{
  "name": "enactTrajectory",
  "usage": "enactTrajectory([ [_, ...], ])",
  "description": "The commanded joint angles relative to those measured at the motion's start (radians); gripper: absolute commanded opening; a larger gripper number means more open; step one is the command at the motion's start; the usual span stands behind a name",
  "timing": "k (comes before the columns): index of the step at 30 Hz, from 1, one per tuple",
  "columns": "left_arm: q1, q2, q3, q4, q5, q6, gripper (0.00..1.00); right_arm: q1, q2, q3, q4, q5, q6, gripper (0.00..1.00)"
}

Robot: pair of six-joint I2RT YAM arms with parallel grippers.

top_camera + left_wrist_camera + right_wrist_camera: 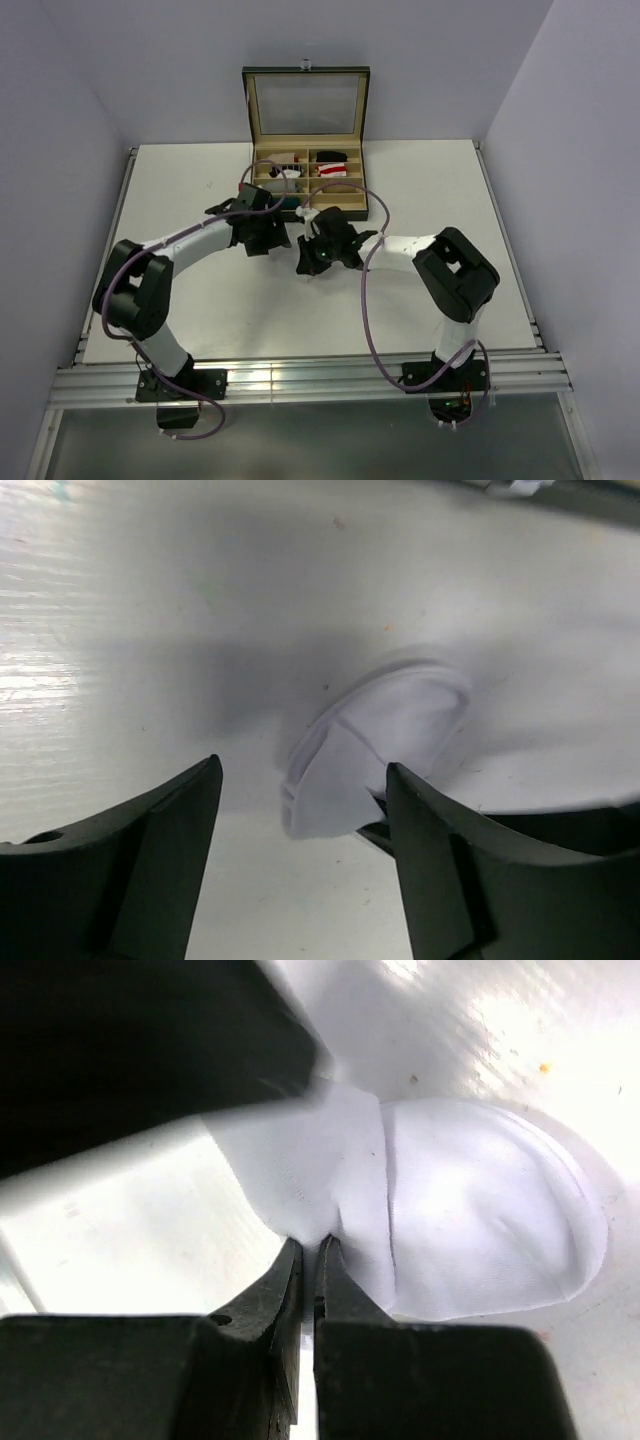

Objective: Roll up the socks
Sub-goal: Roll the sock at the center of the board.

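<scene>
White sock [480, 1220] near table [440, 190] centre, right gripper [310, 1245] pinching a fold
Top: arms meet short of far-edge box [305, 165]. Left wrist: left gripper [302, 780] jaws spread, sock between. Right wrist: looks limp, light; I'd take the doubled edge

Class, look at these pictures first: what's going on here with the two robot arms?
Both arms are working on one white sock lying flat on the table, in front of a compartmented box. The right gripper has its fingers shut on a bunched fold of the white sock. The left gripper is open, with the sock's edge just ahead of its fingers. The sock is not yet rolled.
</scene>
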Motion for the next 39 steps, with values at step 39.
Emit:
enactTrajectory([
  [39, -0.16, 0.092, -0.092, 0.156, -0.056, -0.068, 0.54, -0.312, 0.214, -0.095, 0.048, -0.532, 0.267, 0.08],
])
